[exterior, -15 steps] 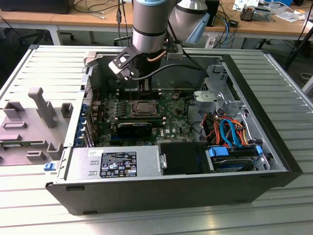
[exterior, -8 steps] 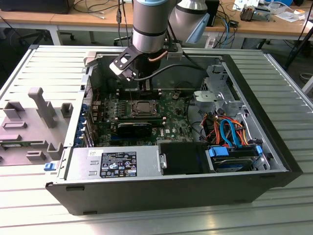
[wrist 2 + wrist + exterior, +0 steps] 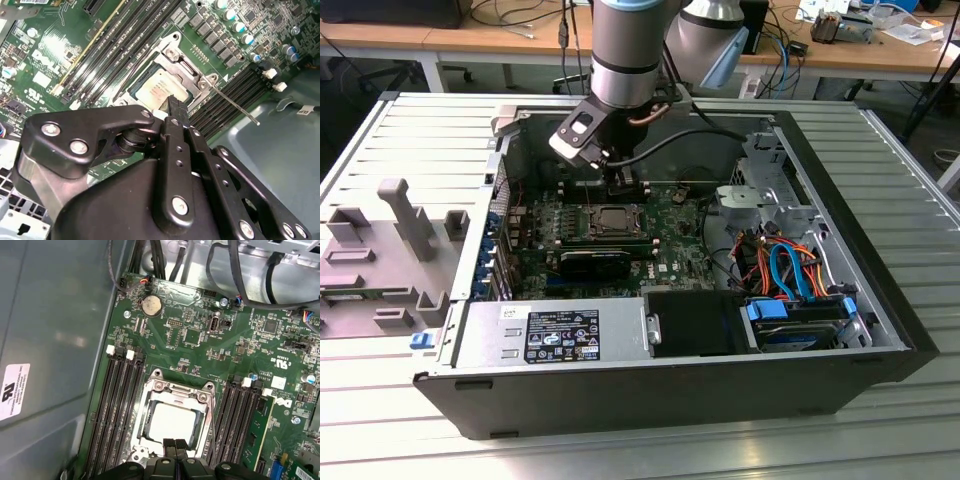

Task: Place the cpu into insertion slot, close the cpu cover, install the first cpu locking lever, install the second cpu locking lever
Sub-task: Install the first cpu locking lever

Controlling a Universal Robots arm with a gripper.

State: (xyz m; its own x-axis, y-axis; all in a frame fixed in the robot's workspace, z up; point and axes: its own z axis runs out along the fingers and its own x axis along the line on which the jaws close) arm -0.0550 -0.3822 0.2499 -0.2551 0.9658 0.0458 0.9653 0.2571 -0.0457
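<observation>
The cpu point(image 3: 175, 424), a silver-grey square chip, lies flat in the insertion slot point(image 3: 148, 415) on the green board. The cpu cover point(image 3: 176, 389), a silvery frame, lies down around it. My gripper point(image 3: 175, 444) is shut with nothing between its black fingers, and its tips hover just over the edge of the socket. In the second wrist view the gripper point(image 3: 173, 105) stands beside the cpu point(image 3: 156, 89). There a thin locking lever point(image 3: 235, 104) juts out across the memory slots. In the exterior view the gripper point(image 3: 623, 188) hangs over the insertion slot point(image 3: 617, 216) inside the open computer case.
Long black memory slots point(image 3: 117, 405) flank the socket on both sides. The case wall point(image 3: 50, 340) rises close by. A power supply point(image 3: 555, 335) and a drive bay with orange and blue cables point(image 3: 790, 280) fill the front. A grey fixture plate point(image 3: 380, 250) lies at the exterior view's left.
</observation>
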